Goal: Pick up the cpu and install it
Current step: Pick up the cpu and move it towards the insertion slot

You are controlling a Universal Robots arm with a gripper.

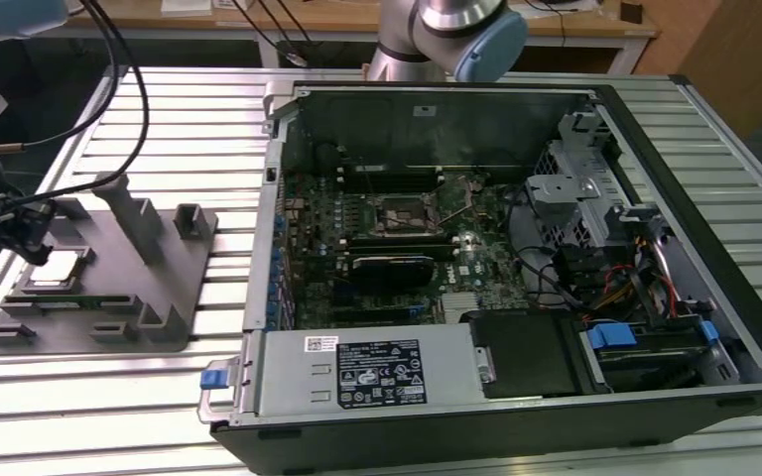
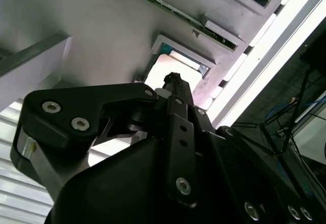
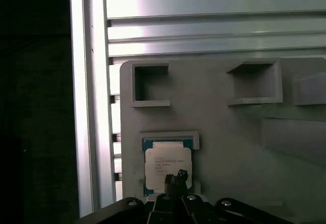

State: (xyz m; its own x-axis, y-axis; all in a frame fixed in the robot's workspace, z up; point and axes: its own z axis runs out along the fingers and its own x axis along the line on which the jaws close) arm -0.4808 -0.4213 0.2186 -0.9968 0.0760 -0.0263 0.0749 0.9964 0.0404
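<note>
At the exterior view's left edge, we find the gripper (image 1: 27, 243) poised over the left part of a grey fixture (image 1: 176, 268) that rests on the slatted tabletop (image 1: 90, 407). The gripper is fully shut, and we see nothing held in it. The cpu (image 1: 61, 270) lies flat in a shallow square recess of the fixture, just beside the gripper, silver top facing up.

In both wrist views the gripper (image 3: 176, 177) (image 2: 173, 79) has its dark tip over the cpu (image 3: 167, 163) (image 2: 162, 70), near one edge of the metal top. Whether the two touch we cannot tell. The cpu sits squarely inside its raised frame on the fixture (image 3: 229, 147) (image 2: 102, 30). Two square pockets of the fixture, seen in the first wrist view, stand well apart from it.

Further to the exterior view's right, an open computer case (image 1: 487, 441) lies on its side. The socket (image 1: 401, 211) sits near the middle of the board, well apart from the cpu. The arm (image 1: 467, 35) rises behind the case.
</note>
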